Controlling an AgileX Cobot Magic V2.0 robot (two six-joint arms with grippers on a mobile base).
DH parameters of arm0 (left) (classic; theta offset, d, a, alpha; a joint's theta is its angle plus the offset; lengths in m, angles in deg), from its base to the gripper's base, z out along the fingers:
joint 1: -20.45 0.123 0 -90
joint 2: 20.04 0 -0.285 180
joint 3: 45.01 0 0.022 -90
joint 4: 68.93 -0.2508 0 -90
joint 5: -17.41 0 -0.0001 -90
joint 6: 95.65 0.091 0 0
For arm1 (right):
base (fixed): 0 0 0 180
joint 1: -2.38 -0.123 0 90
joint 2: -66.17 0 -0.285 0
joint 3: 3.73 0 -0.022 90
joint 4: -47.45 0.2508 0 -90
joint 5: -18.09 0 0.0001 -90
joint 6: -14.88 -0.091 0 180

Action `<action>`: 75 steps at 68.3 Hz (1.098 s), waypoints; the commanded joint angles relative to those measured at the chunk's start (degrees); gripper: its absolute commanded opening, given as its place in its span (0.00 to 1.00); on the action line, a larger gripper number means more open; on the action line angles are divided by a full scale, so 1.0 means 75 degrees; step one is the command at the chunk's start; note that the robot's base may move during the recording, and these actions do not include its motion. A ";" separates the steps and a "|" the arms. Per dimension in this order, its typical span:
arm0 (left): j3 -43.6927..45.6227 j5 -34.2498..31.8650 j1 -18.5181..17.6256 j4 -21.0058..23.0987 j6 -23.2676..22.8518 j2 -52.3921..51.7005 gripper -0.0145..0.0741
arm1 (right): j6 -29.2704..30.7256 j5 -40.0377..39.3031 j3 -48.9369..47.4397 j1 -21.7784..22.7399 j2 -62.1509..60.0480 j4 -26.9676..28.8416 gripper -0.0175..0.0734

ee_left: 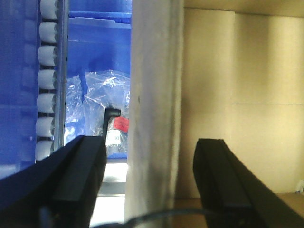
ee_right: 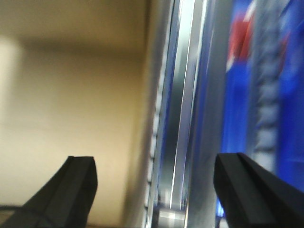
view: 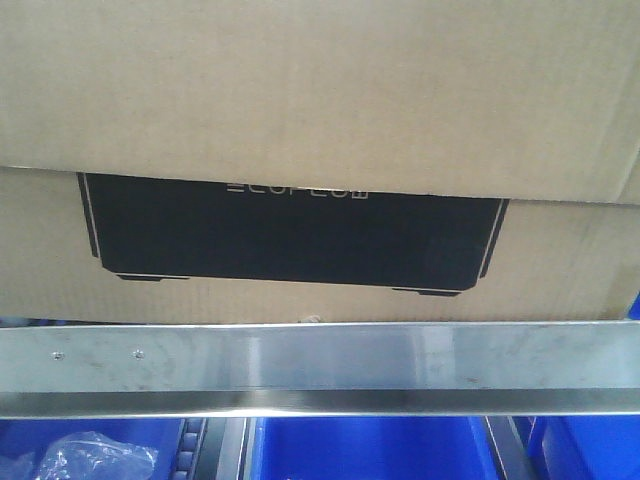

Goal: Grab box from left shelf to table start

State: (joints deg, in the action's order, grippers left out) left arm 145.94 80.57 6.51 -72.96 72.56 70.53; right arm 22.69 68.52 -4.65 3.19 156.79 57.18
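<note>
- The left gripper (ee_left: 151,145) has its jaws spread wide, clamping nothing. The side edge of the cardboard box (view: 350,355) runs between its fingers.
- The right gripper (ee_right: 154,164) is parted too, with cardboard to one side and a shelf rail to the other.
- The box (view: 300,100) sits on the shelf, just behind the front bar, black panel facing out.
- Below are blue bins (view: 370,450), one holding a crinkled plastic bag (view: 90,455).

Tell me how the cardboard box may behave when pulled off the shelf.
Probably stiff: the box shows flat, undented walls. Likely bulky and awkward, since it spans the whole front view. Its smooth faces may slip.
</note>
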 commanded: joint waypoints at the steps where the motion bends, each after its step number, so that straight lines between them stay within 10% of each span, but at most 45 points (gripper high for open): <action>1: 0.0255 -0.0462 -0.0041 -0.0002 -0.0013 -0.0231 0.52 | 0.0116 -0.0272 -0.0313 -0.0007 -0.0056 0.0066 0.83; 19: 0.0255 -0.0514 -0.0041 -0.0002 -0.0013 -0.0231 0.19 | 0.0241 -0.0175 -0.0313 -0.0007 -0.0005 0.0066 0.22; 24: 0.0255 -0.0514 -0.0041 -0.0002 -0.0013 -0.0231 0.03 | 0.0241 -0.0122 -0.0313 -0.0007 -0.0005 0.0066 0.28; 75: -0.0767 -0.0126 -0.0041 0.0090 -0.0320 -0.3055 0.06 | 0.0229 0.0345 0.0532 -0.0362 -0.2814 0.0539 0.26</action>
State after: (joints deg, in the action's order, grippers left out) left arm 141.52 84.54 6.41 -72.73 71.45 52.73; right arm 23.28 75.38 -2.11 1.53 140.50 60.30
